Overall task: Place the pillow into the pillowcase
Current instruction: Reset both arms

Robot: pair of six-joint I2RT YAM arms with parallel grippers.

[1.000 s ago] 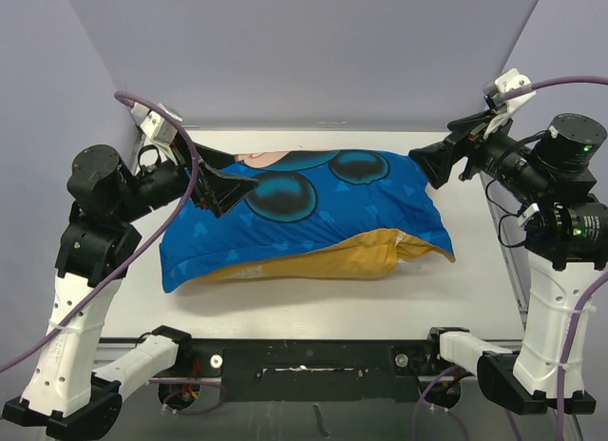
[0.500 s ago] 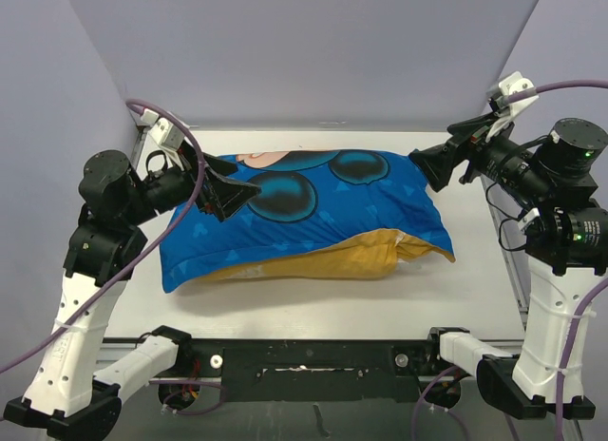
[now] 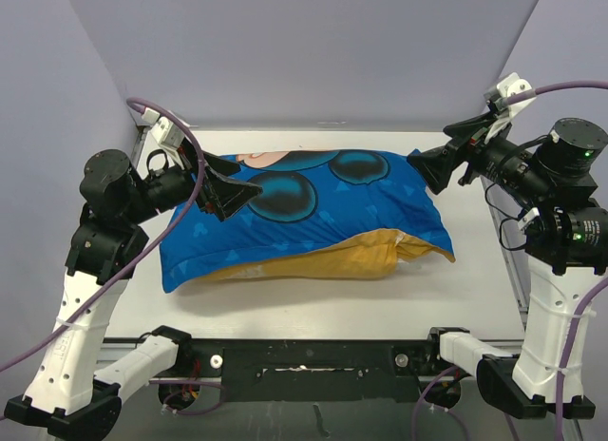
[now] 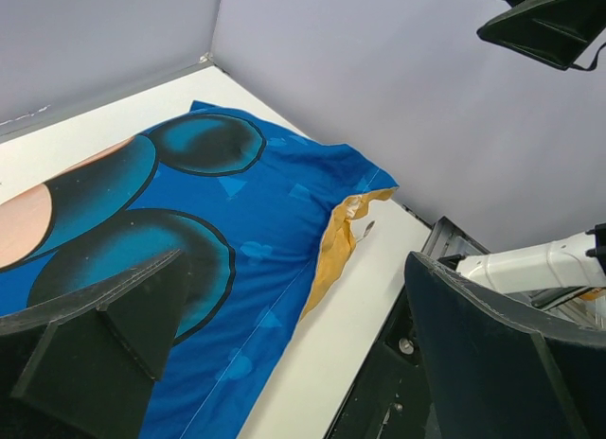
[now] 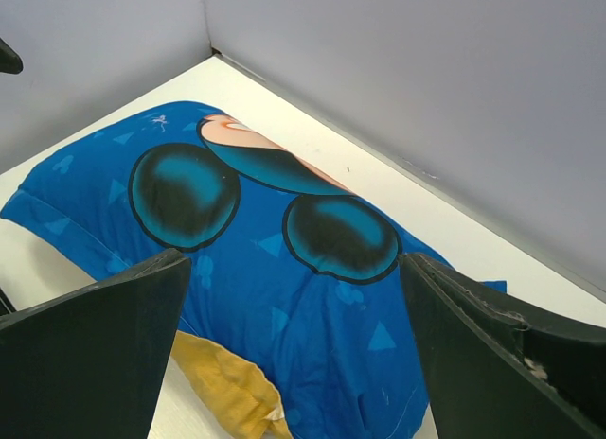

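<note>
The pillow (image 3: 415,245) is judged almost wholly inside the pillowcase (image 3: 313,213) on the table (image 3: 475,289) — a yellow sliver shows at its near-right mouth — so the left tool (image 3: 239,200) and right tool (image 3: 423,171), both wide open and empty above its ends, are best lowered onto the yellow lip there.

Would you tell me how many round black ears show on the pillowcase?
2 ears: one by the left claw, one farther back near the middle of the pillowcase. None looks hidden.
</note>
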